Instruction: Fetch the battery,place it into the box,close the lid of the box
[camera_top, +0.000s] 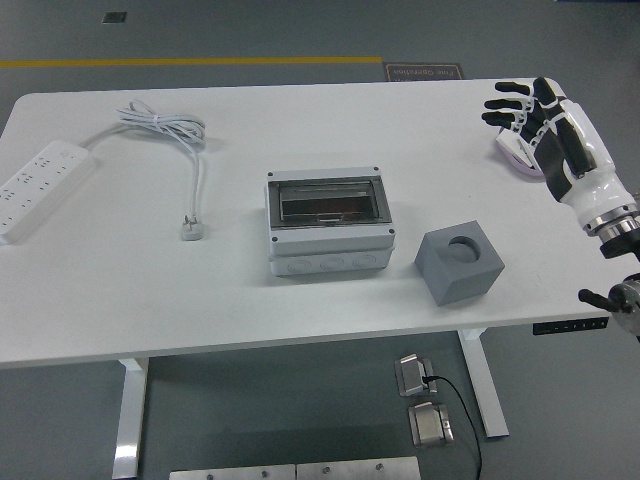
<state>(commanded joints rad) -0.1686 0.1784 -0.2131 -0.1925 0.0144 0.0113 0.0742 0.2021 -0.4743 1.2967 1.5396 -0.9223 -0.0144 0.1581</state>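
Box (328, 223) lid shut, no legible labels

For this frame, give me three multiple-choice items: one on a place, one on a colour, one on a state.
1. Where is the grey block?
A. right of the box
B. left of the power strip
C. inside the box

2. What colour is the power strip's cable?
A. black
B. white
C. yellow

3. How is the right hand?
A. gripping the block
B. fingers spread over a white object at the table's far right
C. flat on the box

Answers: 1 A, the block sits beside the box's right side. 2 B, the cable is white like the strip. 3 B, its fingers hold nothing.
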